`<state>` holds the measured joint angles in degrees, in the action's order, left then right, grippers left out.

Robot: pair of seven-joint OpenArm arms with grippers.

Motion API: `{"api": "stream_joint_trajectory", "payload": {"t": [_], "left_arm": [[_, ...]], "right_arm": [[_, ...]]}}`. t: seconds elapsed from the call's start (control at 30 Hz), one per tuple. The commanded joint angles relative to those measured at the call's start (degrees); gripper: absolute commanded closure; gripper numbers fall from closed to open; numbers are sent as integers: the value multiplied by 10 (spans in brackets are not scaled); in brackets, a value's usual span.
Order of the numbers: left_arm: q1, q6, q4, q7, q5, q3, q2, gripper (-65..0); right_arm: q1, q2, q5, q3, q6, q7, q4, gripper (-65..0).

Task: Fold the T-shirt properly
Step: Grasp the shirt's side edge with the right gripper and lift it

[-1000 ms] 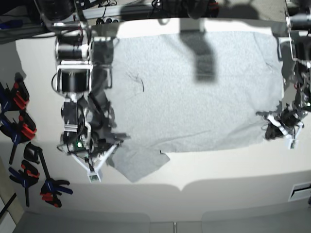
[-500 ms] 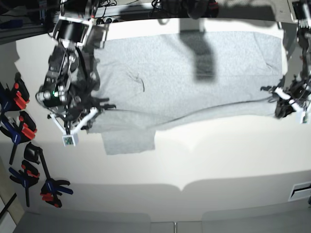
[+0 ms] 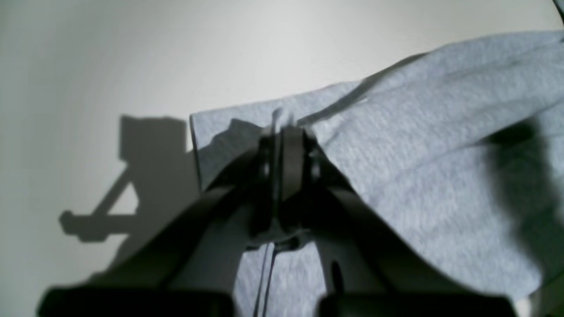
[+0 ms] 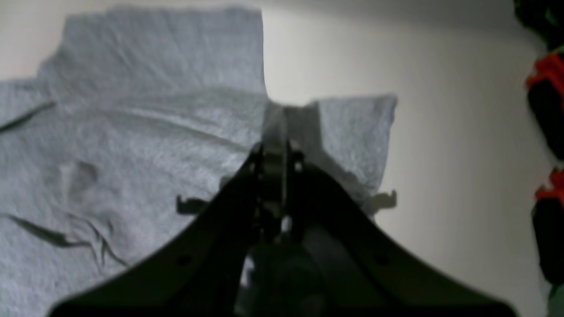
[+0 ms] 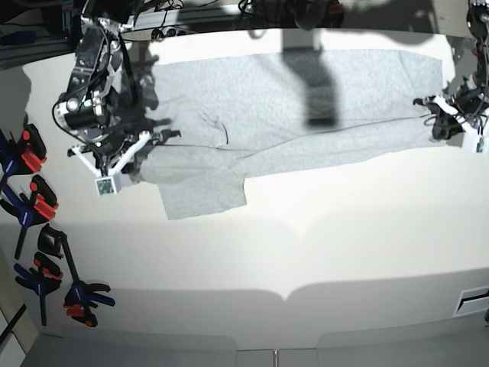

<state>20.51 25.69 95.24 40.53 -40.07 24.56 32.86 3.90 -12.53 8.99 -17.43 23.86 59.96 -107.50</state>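
Note:
The light grey T-shirt (image 5: 306, 99) lies spread across the far half of the white table (image 5: 306, 252), its near edge lifted and folded back, plain side up. One sleeve (image 5: 202, 195) lies flat at the front left. My right gripper (image 5: 141, 145), on the left in the base view, is shut on the shirt's edge; the right wrist view shows its jaws pinching a fold of the T-shirt (image 4: 132, 132). My left gripper (image 5: 443, 115), at the far right, is shut on the other end of that edge, and the left wrist view shows the T-shirt (image 3: 418, 154) clamped and draping away.
Several black and red spring clamps (image 5: 38, 222) lie along the table's left edge, and some clamps (image 4: 546, 132) show in the right wrist view. A dark shadow (image 5: 317, 84) crosses the shirt's middle. Cables and frame parts run along the back edge.
Both grippers have carried the shirt's near edge away from the front towards the back of the table, folding the shirt over itself. The sleeve has been dragged back with it.

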Motion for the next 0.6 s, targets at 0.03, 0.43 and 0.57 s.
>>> {"api": "stream_joint_trajectory", "payload": {"t": [0.03,0.43,0.57], "left_arm": [[-2,0,9,-13,-5,6,11,0],[-2,0,9,-15,-5,6,11,0],[-2,0,9,-16,-5,6,11,0]], "right_arm": [[-9,-4,4,-3,2,-2,-11,0],[-17,-3,3,-2,-26,-273,0,-280],[-80,9,-2,-2,-44,-276,76,-280]]}}
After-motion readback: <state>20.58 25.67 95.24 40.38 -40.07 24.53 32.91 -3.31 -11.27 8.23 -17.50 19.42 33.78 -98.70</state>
